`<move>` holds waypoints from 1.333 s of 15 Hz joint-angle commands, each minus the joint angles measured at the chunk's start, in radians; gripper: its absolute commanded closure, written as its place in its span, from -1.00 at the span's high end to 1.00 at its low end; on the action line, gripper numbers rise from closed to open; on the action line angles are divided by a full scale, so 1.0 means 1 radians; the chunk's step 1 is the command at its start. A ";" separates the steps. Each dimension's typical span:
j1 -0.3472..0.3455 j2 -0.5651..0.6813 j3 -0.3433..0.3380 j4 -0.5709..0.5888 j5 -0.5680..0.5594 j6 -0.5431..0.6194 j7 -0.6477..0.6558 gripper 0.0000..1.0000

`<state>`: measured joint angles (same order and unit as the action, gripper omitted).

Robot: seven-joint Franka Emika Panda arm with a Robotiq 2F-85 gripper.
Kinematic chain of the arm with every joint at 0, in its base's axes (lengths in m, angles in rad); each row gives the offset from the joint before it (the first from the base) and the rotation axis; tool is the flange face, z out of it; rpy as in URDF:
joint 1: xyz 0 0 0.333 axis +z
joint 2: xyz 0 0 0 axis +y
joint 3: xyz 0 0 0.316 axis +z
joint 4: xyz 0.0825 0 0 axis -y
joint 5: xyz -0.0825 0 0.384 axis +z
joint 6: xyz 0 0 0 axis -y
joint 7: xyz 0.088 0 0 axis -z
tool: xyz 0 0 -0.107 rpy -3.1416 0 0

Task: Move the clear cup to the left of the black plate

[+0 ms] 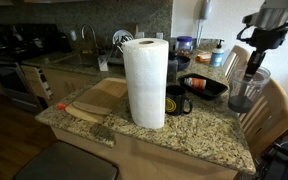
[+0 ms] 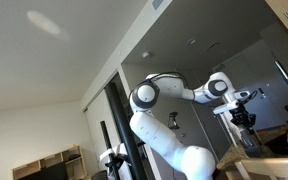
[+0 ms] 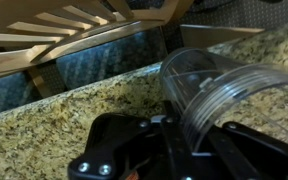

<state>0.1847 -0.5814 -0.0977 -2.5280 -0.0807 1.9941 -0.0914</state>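
While upright, clear cup (image 1: 247,90) held in pincer (image 1: 256,58).

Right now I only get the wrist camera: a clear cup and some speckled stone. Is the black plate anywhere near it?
Observer: Yes. In an exterior view the black plate lies on the counter, next to the clear cup.
Operator: Is anything else close to the plate?
Observer: A black mug stands on the plate's other side, away from the cup.
Operator: And beyond the mug?
Observer: A tall paper towel roll stands mid-counter, close beside the mug.
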 commanded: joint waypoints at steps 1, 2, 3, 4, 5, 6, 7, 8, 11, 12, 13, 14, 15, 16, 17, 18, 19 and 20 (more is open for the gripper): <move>-0.050 0.098 0.179 -0.010 0.021 0.191 0.266 -0.95; -0.069 0.127 0.248 -0.006 0.000 0.243 0.354 -0.95; -0.104 0.150 0.331 0.000 -0.015 0.284 0.443 -0.95; -0.132 0.158 0.404 0.004 -0.050 0.319 0.534 -0.95; -0.173 0.162 0.478 0.019 -0.082 0.319 0.625 -0.95; -0.187 0.171 0.518 0.040 -0.111 0.289 0.716 -0.95; -0.164 0.190 0.525 0.068 -0.143 0.239 0.810 -0.95; -0.168 0.197 0.528 0.094 -0.143 0.179 0.858 -0.95; -0.145 0.216 0.477 0.140 -0.109 0.057 0.935 -0.95; -0.139 0.224 0.447 0.161 -0.084 0.012 0.922 -0.95; -0.131 0.230 0.407 0.176 -0.047 -0.022 0.883 -0.95; -0.125 0.236 0.367 0.191 -0.007 -0.050 0.832 -0.95; -0.124 0.242 0.326 0.199 0.033 -0.062 0.770 -0.95; -0.128 0.249 0.295 0.209 0.066 -0.079 0.720 -0.95; -0.134 0.255 0.267 0.215 0.095 -0.089 0.674 -0.95; -0.139 0.260 0.241 0.221 0.120 -0.097 0.631 -0.95; -0.144 0.268 0.222 0.222 0.140 -0.099 0.603 -0.95; -0.148 0.271 0.205 0.225 0.160 -0.104 0.575 -0.95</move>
<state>0.0462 -0.3431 0.1502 -2.3454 0.0136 1.9347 0.5717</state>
